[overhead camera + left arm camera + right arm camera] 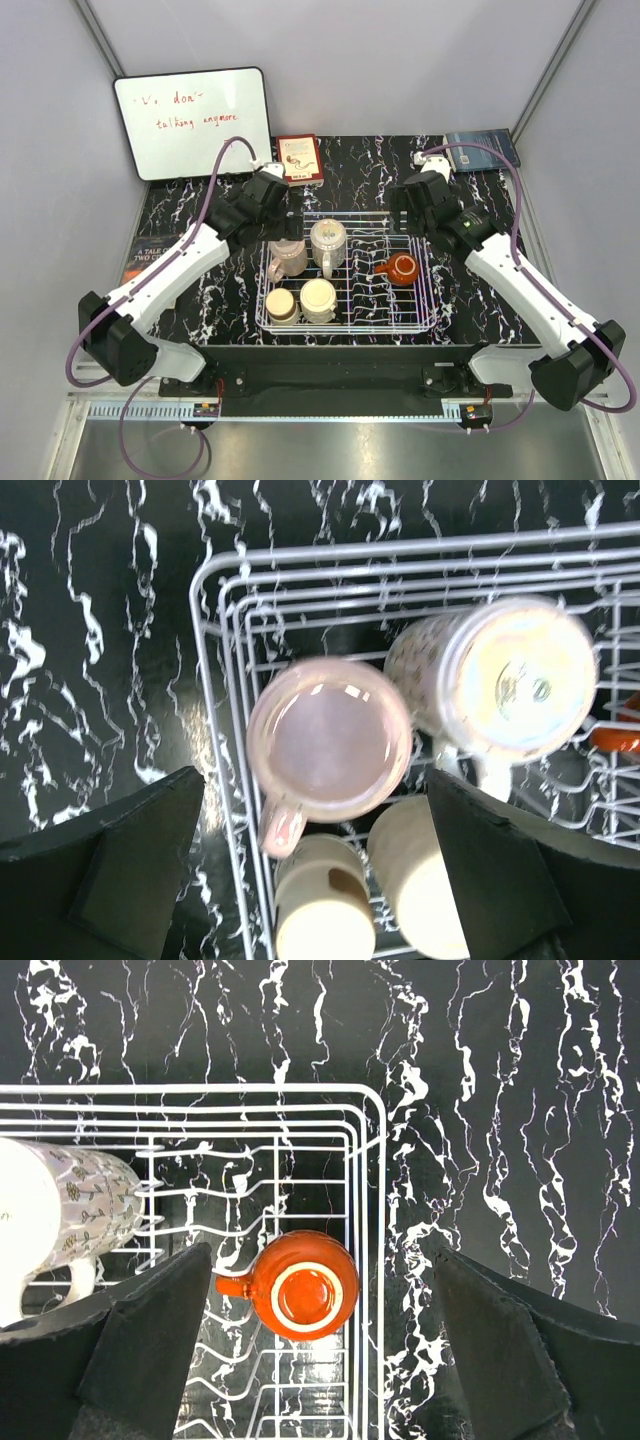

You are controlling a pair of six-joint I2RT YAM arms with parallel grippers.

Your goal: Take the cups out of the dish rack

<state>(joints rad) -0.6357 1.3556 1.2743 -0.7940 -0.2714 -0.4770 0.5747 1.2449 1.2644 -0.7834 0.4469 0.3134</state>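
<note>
Left fingers point(130, 870) wide apart, gripping nothing, one at each lower corner of the left wrist view. Frame a pinkish-beige cup point(328, 742) between them. Stands mouth down, handle toward the bottom of the frame, in the upper-left corner of the dish rack point(215, 680). Just right of it, a cream patterned mug point(510, 675), its round end toward the camera. Below these two, at the bottom edge of the frame, a tan cup point(320, 900) and a plain cream cup point(420, 880) side by side.

Right fingers point(150, 1350) likewise spread, holding nothing, dark at both lower corners of the right wrist view. Between them, a squat reddish-brown cup point(303, 1285) with its handle pointing to the left of the frame, close to the right wall of the rack, apart from the other cups.

From above: all five cups inside the white wire rack at the centre of the frame, on a black marbled surface point(360, 170). Both arms bent inward over the rack's upper corners. Further out, a whiteboard point(192, 120) with red writing at upper left, a red booklet point(300, 158) beside it, and a dark book point(480, 148) at upper right.
</note>
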